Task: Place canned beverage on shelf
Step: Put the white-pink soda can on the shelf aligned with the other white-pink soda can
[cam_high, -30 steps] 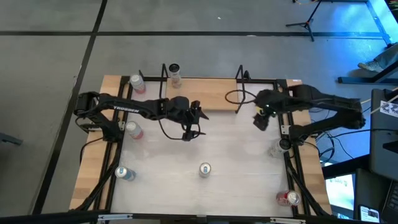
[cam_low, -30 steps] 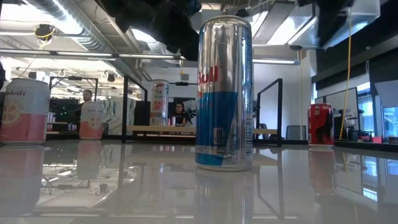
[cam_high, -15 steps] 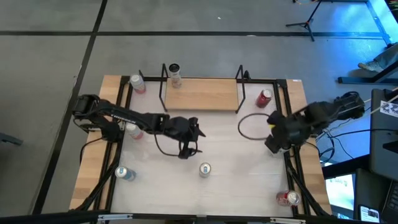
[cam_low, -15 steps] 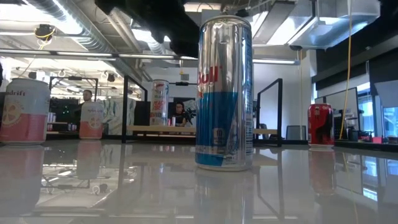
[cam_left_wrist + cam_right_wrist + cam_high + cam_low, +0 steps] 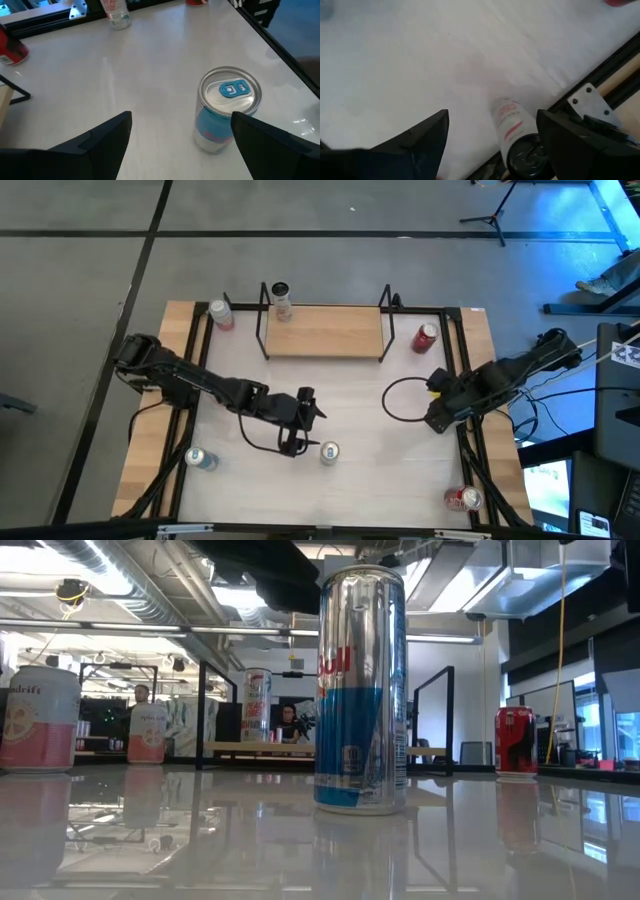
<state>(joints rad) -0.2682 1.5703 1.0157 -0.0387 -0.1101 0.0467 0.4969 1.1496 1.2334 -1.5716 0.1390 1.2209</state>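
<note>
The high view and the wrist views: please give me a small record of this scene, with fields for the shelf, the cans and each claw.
shelf: light-wood board at the table's far edge, one can at its left end
target can: blue-silver can, upright, mid-table near the front
left claw: open, just beside the blue-silver can, not touching
right claw: open, at the table's right edge, over a pale can

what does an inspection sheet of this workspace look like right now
surface: white tabletop, glossy in the low view
job's things: shelf at the far edge holds one can; silver-blue can upright mid-table
clutter: loose cans near the table's edges, red can beside the shelf
grippers: left gripper open, close to the silver-blue can; right gripper open at the right edge
cables: black loop by the right arm
surroundings: grey floor, a person far behind in the low view
</note>
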